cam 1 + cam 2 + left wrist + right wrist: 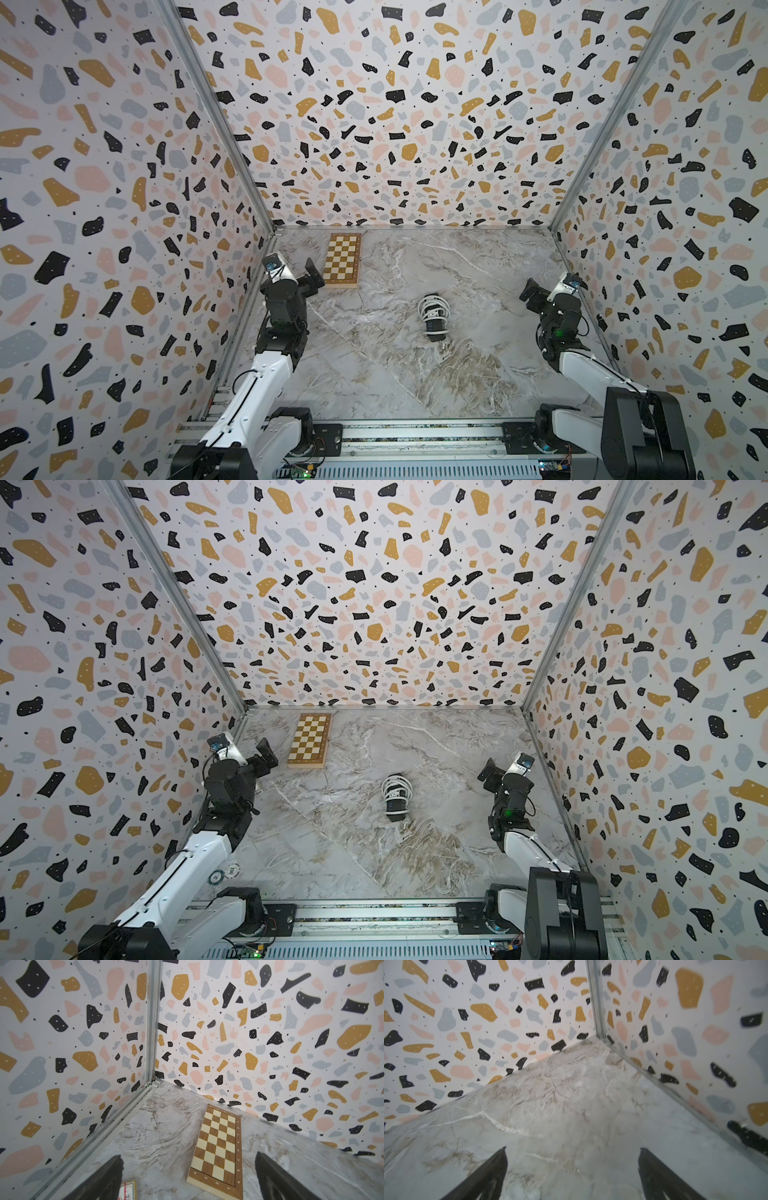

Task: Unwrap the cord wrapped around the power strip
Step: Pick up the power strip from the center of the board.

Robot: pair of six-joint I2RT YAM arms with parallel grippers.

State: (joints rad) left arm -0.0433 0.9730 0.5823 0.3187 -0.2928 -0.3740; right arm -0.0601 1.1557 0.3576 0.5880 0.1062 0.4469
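Black fingers of the left hand stand spread wide, gripping nothing, raised above the grey-veined marble-patterned tabletop at about 10 o'clock. Just beyond that hand, toward 11 o'clock, a brown-and-cream chequered wooden board lies flat near the back wall. The left arm climbs from the front rail at 7 o'clock, its wrist bent so the hand points toward the board.

The right hand is also spread and empty, hanging above the tabletop at 3 o'clock, angled inward; its arm rises from 5 o'clock.

Between the two hands and well apart from both, near the tabletop's middle, lies the small black oblong plastic power strip. The long thin white cord is looped around its far half.
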